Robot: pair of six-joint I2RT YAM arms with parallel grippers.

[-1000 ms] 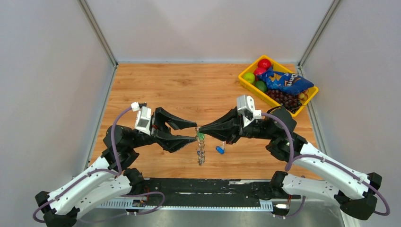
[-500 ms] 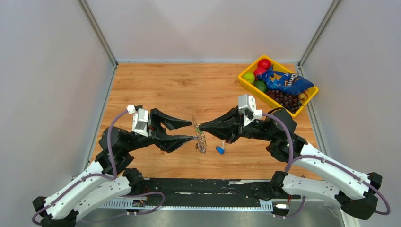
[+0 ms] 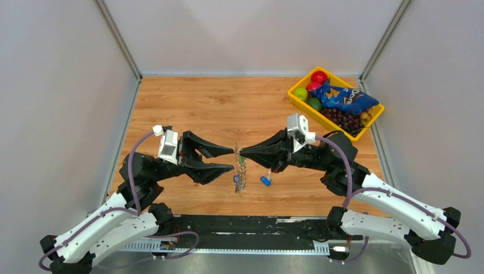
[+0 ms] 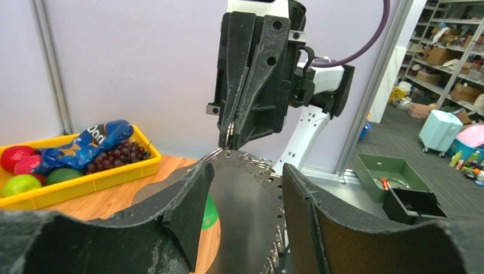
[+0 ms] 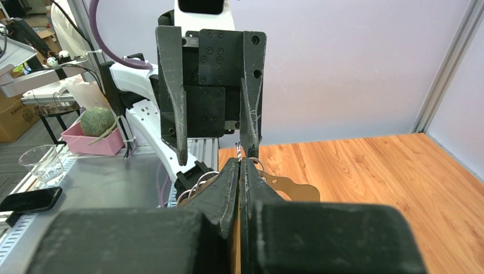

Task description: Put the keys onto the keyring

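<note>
My right gripper [image 3: 241,152] is shut on the thin silver keyring [image 4: 227,129], held above the table's middle. From the ring hangs a bunch [image 3: 241,176]: a dark metal plate [image 4: 251,217] with numbered holes and rings along its edge, a green key cap [image 4: 209,212] and a blue cap [image 3: 236,178]. My left gripper [image 3: 233,158] faces it, open, with the hanging plate [image 4: 245,171] just in front of its fingertips. One blue key [image 3: 265,181] lies on the table right of the bunch. In the right wrist view the shut fingertips [image 5: 240,164] hide the grip.
A yellow bin [image 3: 297,97] with fruit, grapes and a blue snack bag [image 3: 345,98] stands at the far right corner. White walls enclose the wooden table [image 3: 228,108] on three sides. The arms' black base rail [image 3: 245,225] runs along the near edge.
My left gripper has drawn back a little to the left from the bunch. The bunch swung and now hangs straight. The right gripper has stayed in place, still shut.
</note>
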